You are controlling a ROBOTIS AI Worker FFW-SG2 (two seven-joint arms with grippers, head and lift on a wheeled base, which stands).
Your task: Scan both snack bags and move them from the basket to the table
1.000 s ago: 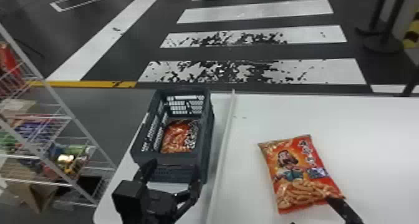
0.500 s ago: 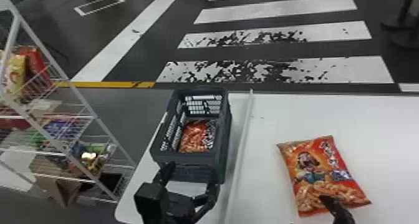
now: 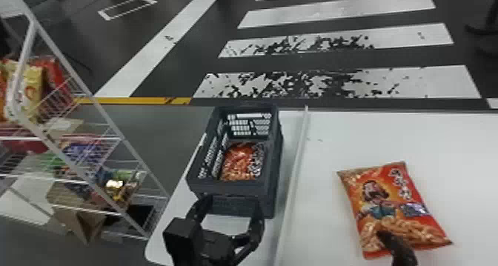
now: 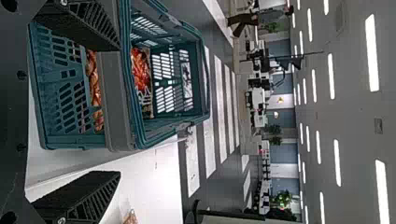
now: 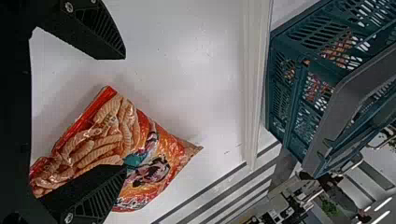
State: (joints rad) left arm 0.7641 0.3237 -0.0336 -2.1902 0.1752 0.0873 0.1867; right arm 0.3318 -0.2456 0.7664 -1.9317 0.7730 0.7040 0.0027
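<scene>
Nearest, the right gripper (image 5: 124, 112), two flat black fingers spread apart with nothing clenched, has shifted sideways over the last second. One finger now overlaps the chip-filled end of the red-and-orange snack bag (image 3: 389, 209), which lies flat on the white worktop (image 3: 444, 150), where it lay before. It now looks better placed to take hold there, should the bag still need scanning; whether it touches, I can't tell. The right wrist view adds the second finger, off to the bag's side over bare worktop.

Next comes the left gripper (image 3: 231, 208), black, its fingers likewise apart and empty, at the near end of the teal plastic lattice basket (image 3: 229, 187). Inside lies the second red snack bag (image 3: 239, 163), still to come out. The head view looks down onto it; the left wrist view also catches it through the slotted wall. Farther out, the pale floor stripes (image 3: 333, 9) cross the dark floor.
</scene>
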